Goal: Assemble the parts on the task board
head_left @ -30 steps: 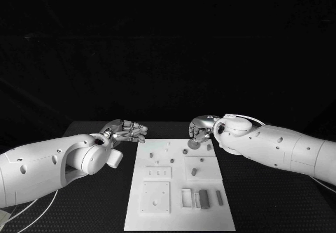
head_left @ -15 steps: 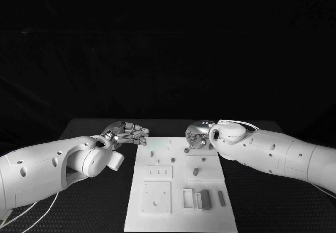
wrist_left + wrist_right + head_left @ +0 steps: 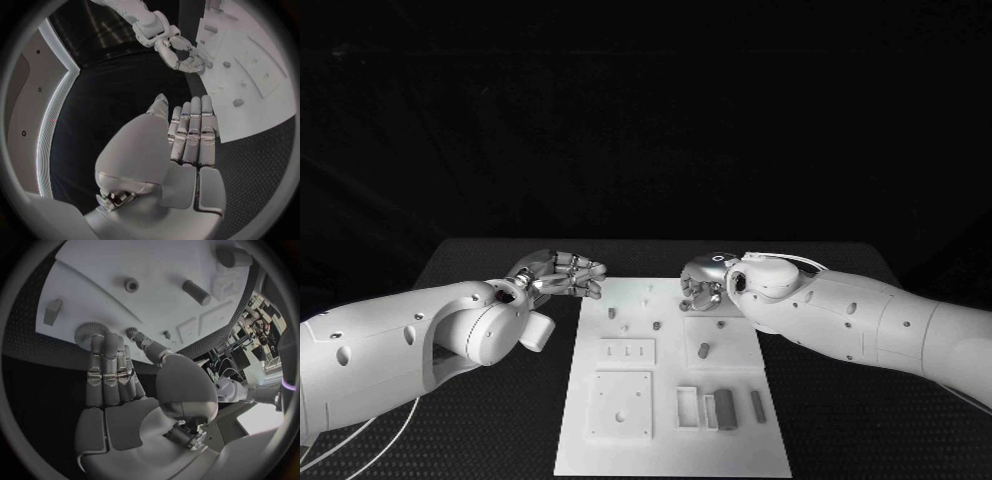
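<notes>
Both hands hover empty: left hand (image 3: 563,274) beside the task board (image 3: 668,440), right hand (image 3: 705,284) (fingers seemingly apart) over it.

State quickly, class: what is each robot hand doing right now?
Left robot hand: open, holding nothing, beside the task board.
Right robot hand: over the board's far end; cannot be told whether it holds a part.

Matt white task board (image 3: 733,440), perhaps plastic; table (image 3: 848,420) black, rough-textured.

Dim surroundings; wrist views bend at edges.
</notes>
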Controlling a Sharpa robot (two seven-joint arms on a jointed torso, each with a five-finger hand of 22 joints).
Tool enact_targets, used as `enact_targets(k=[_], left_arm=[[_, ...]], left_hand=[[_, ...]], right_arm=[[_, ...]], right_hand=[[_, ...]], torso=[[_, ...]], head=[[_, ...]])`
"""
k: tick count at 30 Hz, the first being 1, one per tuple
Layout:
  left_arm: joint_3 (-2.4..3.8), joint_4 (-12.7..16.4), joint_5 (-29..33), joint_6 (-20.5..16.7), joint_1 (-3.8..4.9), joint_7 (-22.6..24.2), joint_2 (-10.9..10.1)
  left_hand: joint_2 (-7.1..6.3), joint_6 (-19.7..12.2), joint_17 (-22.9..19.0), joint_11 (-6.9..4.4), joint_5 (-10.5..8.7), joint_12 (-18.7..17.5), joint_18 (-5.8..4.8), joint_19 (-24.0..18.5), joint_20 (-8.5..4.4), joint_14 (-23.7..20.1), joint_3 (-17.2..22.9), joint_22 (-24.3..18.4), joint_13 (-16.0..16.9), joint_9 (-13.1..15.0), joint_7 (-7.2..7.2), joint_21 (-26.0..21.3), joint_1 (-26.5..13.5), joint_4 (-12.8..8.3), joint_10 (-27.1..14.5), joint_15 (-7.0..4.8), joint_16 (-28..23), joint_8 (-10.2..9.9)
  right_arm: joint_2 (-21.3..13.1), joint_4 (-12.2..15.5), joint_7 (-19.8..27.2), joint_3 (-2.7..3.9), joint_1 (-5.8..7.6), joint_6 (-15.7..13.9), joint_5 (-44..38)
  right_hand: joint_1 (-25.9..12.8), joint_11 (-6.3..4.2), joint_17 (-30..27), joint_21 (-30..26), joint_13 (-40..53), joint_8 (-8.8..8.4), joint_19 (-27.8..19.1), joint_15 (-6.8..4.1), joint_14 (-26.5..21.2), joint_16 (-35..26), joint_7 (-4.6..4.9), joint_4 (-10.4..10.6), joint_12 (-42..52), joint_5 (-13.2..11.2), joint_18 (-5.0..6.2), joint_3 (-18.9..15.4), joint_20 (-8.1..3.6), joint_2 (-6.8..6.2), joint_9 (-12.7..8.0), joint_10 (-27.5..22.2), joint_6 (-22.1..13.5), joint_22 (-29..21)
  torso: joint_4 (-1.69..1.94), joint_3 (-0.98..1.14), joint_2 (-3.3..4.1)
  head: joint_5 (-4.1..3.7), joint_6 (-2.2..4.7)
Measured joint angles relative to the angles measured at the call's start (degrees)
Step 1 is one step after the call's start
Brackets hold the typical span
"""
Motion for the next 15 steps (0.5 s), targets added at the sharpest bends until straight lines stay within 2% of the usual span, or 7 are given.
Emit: enact_targets(k=[6, 15], left_arm=[[0.09, 0.1, 0.0, 0.1, 0.02, 0.0, -0.1], [0.09, 0.1, 0.1, 0.2, 0.03, 0.0, -0.1]], left_hand=[[0.0, 0.0, 0.0, 0.0, 0.0, -0.2, -0.05, 0.0, 0.0, 0.0, 0.0, 0.0, 0.0, 0.0, 0.0, 0.0, 0.0, 0.0, 0.0, 0.0, 0.0, 0.0], [-0.24, 0.0, 0.1, 0.0, 0.0, -0.2, -0.35, 0.0, 0.0, 0.0, 0.0, 0.0, 0.0, -0.1, 0.0, 0.0, -0.2, 0.0, 0.0, 0.0, -0.2, 0.0]], right_arm=[[0.4, -0.1, -0.1, -0.04, -0.39, 0.0, -0.6], [0.7, -0.6, -0.2, -0.03, -0.72, 0.0, -1.0]], right_hand=[[-0.1, 0.0, 0.1, 0.0, 0.1, -0.23, 0.0, 0.02, 0.0, 0.0, 0.0, 0.0, 0.0, 0.0, -0.28, 0.0, 0.0, -0.06, 0.0, 0.0, 0.0, 0.0], [-0.1, 0.0, 0.2, 0.0, 0.3, -0.23, 0.0, 0.02, 0.0, 0.0, 0.0, 0.0, 0.0, 0.0, 0.48, 0.0, 0.0, -0.06, 0.1, 0.0, 0.0, 0.0]], torso=[[0.11, -0.05, 0.47], [0.4, -0.16, 1.04]], head=[[0.1, 0.03], [0.07, 0.05]])
